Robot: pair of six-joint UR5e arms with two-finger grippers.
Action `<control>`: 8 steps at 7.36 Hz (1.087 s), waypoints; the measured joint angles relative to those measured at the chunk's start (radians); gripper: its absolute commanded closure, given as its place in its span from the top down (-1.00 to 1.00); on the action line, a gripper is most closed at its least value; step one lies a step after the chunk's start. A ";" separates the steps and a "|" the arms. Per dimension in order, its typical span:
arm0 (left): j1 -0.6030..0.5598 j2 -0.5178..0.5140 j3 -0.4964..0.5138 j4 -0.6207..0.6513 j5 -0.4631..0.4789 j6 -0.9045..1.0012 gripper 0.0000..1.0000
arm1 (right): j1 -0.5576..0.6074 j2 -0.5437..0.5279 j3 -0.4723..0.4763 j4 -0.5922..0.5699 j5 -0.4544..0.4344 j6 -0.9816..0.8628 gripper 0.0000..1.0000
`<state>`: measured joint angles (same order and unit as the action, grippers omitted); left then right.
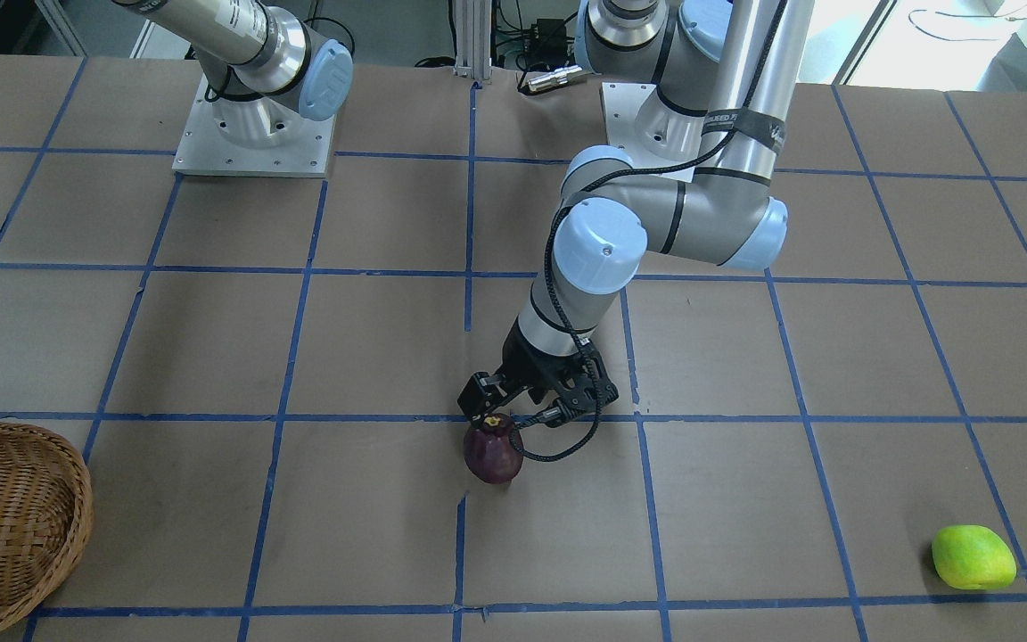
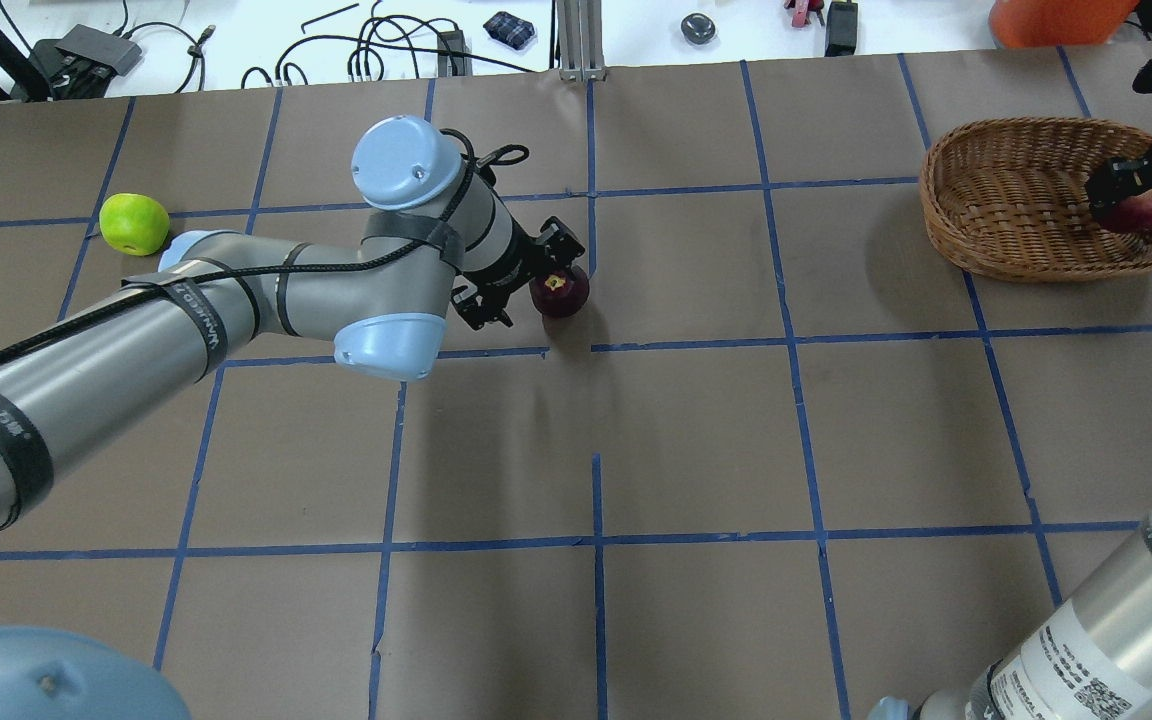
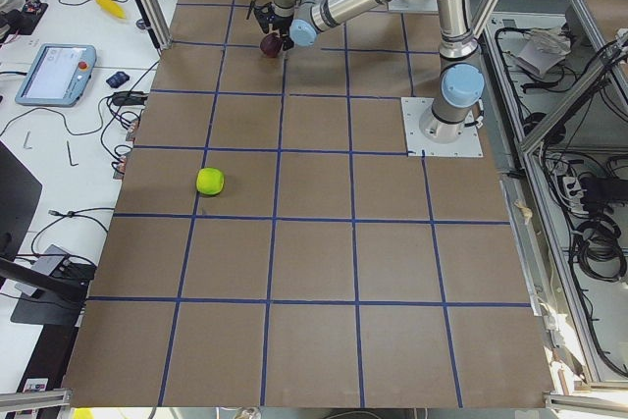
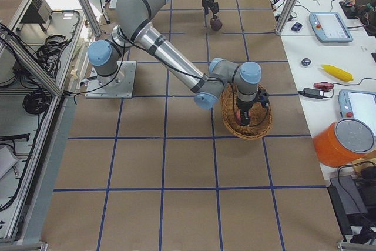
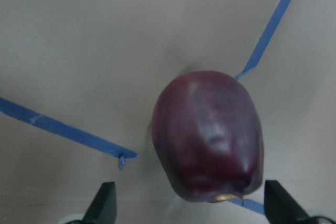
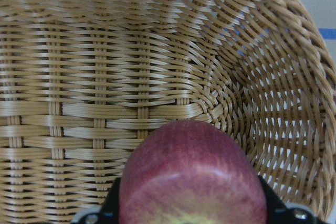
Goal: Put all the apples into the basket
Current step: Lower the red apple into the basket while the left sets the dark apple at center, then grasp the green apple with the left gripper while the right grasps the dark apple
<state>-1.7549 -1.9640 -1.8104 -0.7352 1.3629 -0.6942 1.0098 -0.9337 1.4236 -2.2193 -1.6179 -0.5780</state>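
The dark maroon apple [image 1: 493, 455] lies on the brown table near the middle, and it also shows in the overhead view [image 2: 559, 293]. My left gripper [image 1: 513, 417] is open and hangs low over it. In the left wrist view the maroon apple [image 5: 207, 135] sits between the spread fingertips [image 5: 105, 203] without touching them. My right gripper [image 2: 1131, 195] is shut on the red apple [image 2: 1141, 208] inside the wicker basket [image 2: 1016, 200]. In the right wrist view the red apple [image 6: 191, 182] hangs over the basket's weave [image 6: 105, 77]. The lime green apple [image 1: 973, 557] lies alone, far from both grippers.
The basket [image 1: 5, 526] stands at the table's end on my right. The green apple [image 2: 134, 223] is beyond my left forearm, towards the far left. The arm bases [image 1: 255, 125] are bolted on at my side. Cables and tools lie on the white bench [image 2: 236, 40] beyond.
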 measured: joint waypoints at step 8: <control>0.501 0.049 0.156 -0.263 0.136 1.054 1.00 | 0.132 -0.168 -0.032 0.276 0.012 0.154 1.00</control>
<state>-1.2541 -1.9147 -1.6542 -0.9977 1.4991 0.3600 1.1417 -1.1017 1.3916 -1.9430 -1.6055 -0.4242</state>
